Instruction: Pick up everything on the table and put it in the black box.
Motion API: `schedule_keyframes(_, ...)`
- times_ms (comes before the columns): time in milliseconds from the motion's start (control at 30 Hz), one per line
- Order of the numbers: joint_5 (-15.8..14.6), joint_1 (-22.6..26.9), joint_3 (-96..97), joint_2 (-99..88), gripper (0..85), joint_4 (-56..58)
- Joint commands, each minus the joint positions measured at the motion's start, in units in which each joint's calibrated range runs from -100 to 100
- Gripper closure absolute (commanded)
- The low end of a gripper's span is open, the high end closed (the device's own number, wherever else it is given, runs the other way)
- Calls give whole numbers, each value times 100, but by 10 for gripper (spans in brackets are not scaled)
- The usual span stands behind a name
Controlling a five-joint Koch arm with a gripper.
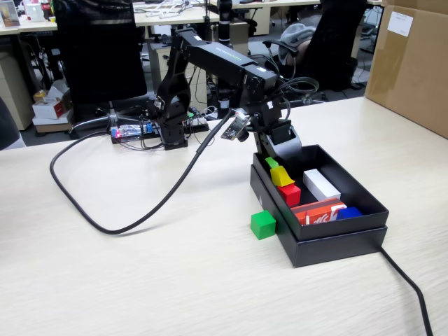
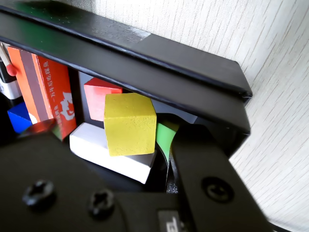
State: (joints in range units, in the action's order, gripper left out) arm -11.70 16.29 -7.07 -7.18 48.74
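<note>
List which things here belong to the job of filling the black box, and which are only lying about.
Job: small green cube, on the table beside the box; small yellow cube, over the box; small red cube, inside; shallow matte black cardboard box.

Lying about: white rectangular block, red-and-white printed carton and blue block, all inside the box; big brown cardboard carton; black cable.

Office, I reckon. Behind my table point(image 1: 105, 280) I see black desk chairs point(image 1: 98, 49), more desks w/ clutter point(image 1: 168, 10), a brown carton point(image 1: 413, 63).
</note>
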Motion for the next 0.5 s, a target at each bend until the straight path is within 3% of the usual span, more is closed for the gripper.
schedule_keyframes(0, 44, -15, -136, -527, 439, -15)
schedule_keyframes(200, 132, -269, -226, -1903, 435, 20)
schedule_keyframes(467, 347, -674, -36, -2408, 426, 55)
